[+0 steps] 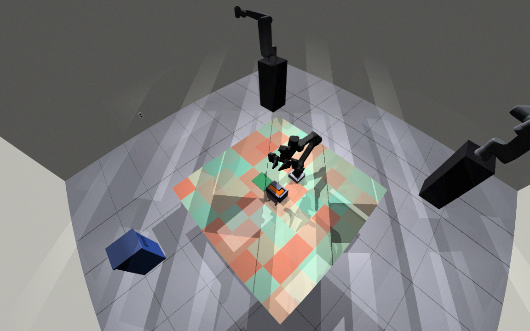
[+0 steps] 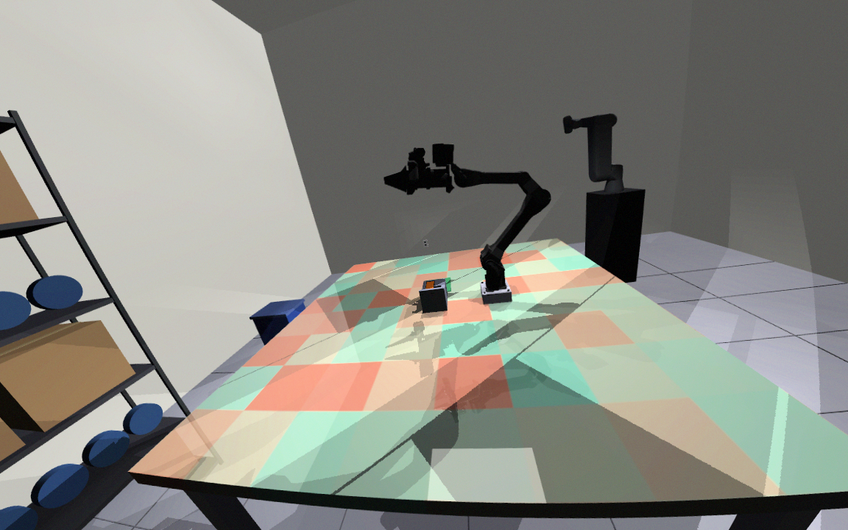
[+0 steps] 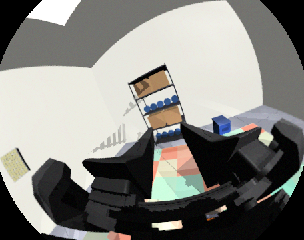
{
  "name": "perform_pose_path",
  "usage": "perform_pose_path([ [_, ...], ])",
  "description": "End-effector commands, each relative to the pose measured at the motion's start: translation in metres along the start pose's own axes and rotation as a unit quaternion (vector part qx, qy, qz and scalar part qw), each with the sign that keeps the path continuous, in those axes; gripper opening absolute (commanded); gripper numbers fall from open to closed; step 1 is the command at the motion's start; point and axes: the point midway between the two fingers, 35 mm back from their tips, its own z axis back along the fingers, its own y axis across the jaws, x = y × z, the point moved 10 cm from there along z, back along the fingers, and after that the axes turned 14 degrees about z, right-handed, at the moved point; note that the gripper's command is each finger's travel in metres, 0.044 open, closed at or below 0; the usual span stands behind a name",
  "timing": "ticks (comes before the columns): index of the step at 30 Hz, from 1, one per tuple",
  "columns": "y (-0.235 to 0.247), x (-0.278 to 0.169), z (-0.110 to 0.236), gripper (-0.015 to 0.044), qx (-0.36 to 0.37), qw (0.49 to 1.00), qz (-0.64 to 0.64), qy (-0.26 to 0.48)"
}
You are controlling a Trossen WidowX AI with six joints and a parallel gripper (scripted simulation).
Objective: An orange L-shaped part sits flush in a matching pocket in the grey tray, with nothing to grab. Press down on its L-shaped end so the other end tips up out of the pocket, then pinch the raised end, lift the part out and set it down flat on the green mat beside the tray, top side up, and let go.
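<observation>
From the top view, one orange L-shaped part (image 1: 276, 189) lies in one grey tray (image 1: 277, 194) on the chequered desk (image 1: 283, 263), one green mat (image 1: 260, 179) just beside it. From the exterior view, one black hand (image 2: 392, 179) hangs high above the tray. The wrist view shows two fingers half-parted, holding nothing.

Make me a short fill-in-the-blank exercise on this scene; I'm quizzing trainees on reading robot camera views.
1. The orange L-shaped part lies in the pocket of the grey ____.
2. The gripper hangs high above the table, holding ____.
3. The flat mat beside the tray is coloured ____.
4. In the wrist view, the shelf rack carries brown boxes and blue ____.

Missing words: tray; nothing; green; cylinders
</observation>
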Motion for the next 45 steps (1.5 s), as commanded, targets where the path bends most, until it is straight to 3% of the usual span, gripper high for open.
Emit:
perform_pose_path([
  [1,-0.001,-0.044,-0.029,0.018,-0.005,0.986,-0.023,0.166],
  [10,0.009,-0.12,-0.045,0.018,-0.001,0.894,-0.033,0.448],
  [20,0.026,-0.181,-0.029,0.018,0.019,0.678,0.002,0.735],
  [35,0.028,-0.186,-0.028,0.018,0.021,0.662,0.005,0.75],
  [45,0.029,-0.257,-0.018,0.018,0.021,0.662,0.005,0.75],
])
